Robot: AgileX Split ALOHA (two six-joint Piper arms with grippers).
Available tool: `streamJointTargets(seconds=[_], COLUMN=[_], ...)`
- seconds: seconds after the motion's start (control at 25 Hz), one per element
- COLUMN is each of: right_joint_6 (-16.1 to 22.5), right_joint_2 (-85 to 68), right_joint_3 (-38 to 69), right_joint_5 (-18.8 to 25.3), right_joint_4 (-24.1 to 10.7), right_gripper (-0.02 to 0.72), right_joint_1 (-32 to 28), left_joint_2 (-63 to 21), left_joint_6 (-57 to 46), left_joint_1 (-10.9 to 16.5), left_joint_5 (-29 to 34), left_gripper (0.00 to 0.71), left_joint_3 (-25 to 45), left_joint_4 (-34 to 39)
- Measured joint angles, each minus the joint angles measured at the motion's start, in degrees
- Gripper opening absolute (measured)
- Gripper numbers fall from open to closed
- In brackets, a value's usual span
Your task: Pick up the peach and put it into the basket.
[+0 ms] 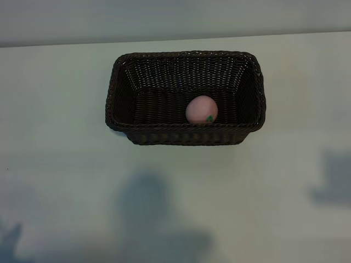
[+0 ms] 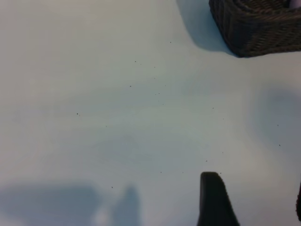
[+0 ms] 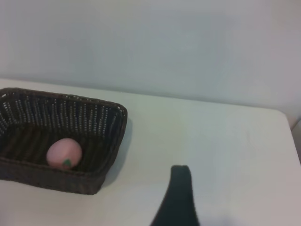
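Note:
The pale pink peach with its small green mark lies inside the dark brown wicker basket, against the near wall, right of centre. Neither arm shows in the exterior view, only their shadows on the table. The right wrist view has the peach in the basket, well off to the side of my right gripper's one visible finger, with nothing at it. My left gripper hovers over bare table, open and empty, with a corner of the basket some way ahead.
The basket stands at the middle of a pale table, near its far edge, where a light wall rises. Arm shadows fall on the near part of the table.

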Motion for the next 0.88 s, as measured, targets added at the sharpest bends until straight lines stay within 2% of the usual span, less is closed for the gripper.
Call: streamJointTargets(seconds=[0.12,0.56,0.88], right_joint_6=[0.0,0.0,0.0], right_joint_2=[-5.1,-16.8,-19.5], right_joint_3=[4.9,18.8,27.5], right_joint_5=[-1.3,-1.5,3.0], right_joint_4=[-0.6,-1.0,-3.9], right_gripper=[0.597,0.595,0.595], right_joint_1=[0.0,0.0,0.0], left_joint_2=[0.0,0.0,0.0], left_joint_6=[0.0,0.1,0.2], left_joint_1=[0.0,0.0,0.0], left_joint_5=[0.0,0.0,0.0], left_gripper=[0.428,0.428,0.428], left_joint_3=[0.0,0.0,0.0], left_joint_4=[0.0,0.0,0.0])
